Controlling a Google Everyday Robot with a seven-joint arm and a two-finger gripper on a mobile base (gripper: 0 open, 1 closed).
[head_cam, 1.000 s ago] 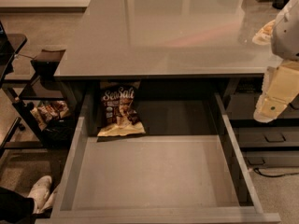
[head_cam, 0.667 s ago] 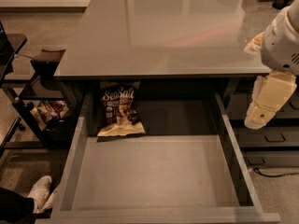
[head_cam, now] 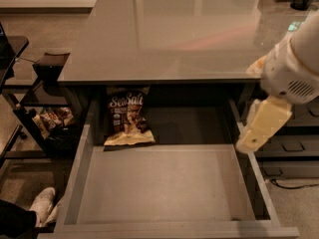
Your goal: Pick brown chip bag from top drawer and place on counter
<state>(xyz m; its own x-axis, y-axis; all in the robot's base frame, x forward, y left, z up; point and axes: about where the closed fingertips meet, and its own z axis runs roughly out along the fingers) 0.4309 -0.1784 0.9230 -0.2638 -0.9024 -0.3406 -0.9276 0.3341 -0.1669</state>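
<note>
The brown chip bag [head_cam: 126, 120] stands upright at the back left of the open top drawer [head_cam: 164, 193], partly under the counter's front edge, with its white "Sea Salt" lettering facing forward. The counter [head_cam: 174, 34] is glossy grey and stretches away above the drawer. My gripper [head_cam: 252, 141] hangs at the right, over the drawer's right side wall, well to the right of the bag and not touching it. It holds nothing that I can see.
A small black side table [head_cam: 47, 66] stands at the left with reddish-white snack packets [head_cam: 52, 119] on its lower shelf. A white shoe [head_cam: 40, 205] shows at the bottom left. Dark drawer fronts [head_cam: 291, 146] sit to the right of the open drawer.
My arm has moved left and down, bringing the gripper from beside the counter's right edge to over the drawer's right wall. The bag has not moved.
</note>
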